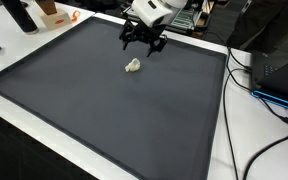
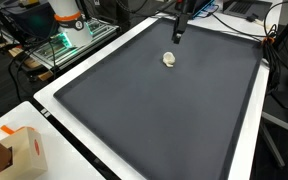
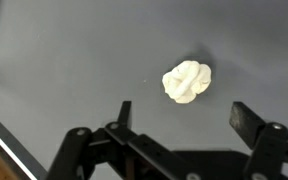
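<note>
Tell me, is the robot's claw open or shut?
Open. In the wrist view the gripper holds its two fingers wide apart, nothing between them; the white lump lies untouched on the dark mat.

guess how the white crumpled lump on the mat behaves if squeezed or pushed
The white lump looks creased and wadded, so it probably squashes rather than resists. Being small, it likely slides on the smooth mat when nudged. Its uneven folds make rolling unlikely.

The hand (image 3: 182, 108) hovers low, jaws spread wide.
</note>
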Controlling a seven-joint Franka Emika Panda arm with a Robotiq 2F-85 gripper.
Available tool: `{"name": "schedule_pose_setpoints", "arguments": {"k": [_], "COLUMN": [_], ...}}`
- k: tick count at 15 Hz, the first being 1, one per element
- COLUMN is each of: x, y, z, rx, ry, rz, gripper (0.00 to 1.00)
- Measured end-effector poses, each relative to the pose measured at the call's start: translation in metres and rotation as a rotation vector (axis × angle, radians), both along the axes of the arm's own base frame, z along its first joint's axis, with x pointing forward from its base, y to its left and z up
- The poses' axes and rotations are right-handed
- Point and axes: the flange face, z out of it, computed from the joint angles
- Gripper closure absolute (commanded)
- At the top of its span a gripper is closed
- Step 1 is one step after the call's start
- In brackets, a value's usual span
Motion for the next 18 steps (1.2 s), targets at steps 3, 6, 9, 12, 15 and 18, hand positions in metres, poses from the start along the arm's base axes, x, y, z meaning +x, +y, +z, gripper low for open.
{"name": "schedule_pose_setpoints", "arguments": {"k": [3,6,9,12,15,18], "x": [0.003,0.006,0.009,0.010,0.010,0.009], "y": [-0.020,-0.037,-0.052,-0.063,-0.068,-0.069], "z": [0.023,0.042,0.057,0.071,0.080,0.082], "rx": [0.095,0.193,0.286,0.338,0.357,0.358], "ry": [0.087,0.163,0.225,0.275,0.301,0.304], "rz": [0.081,0.180,0.288,0.366,0.410,0.419], "gripper": [0.00,0.00,0.00,0.00,0.00,0.00]}}
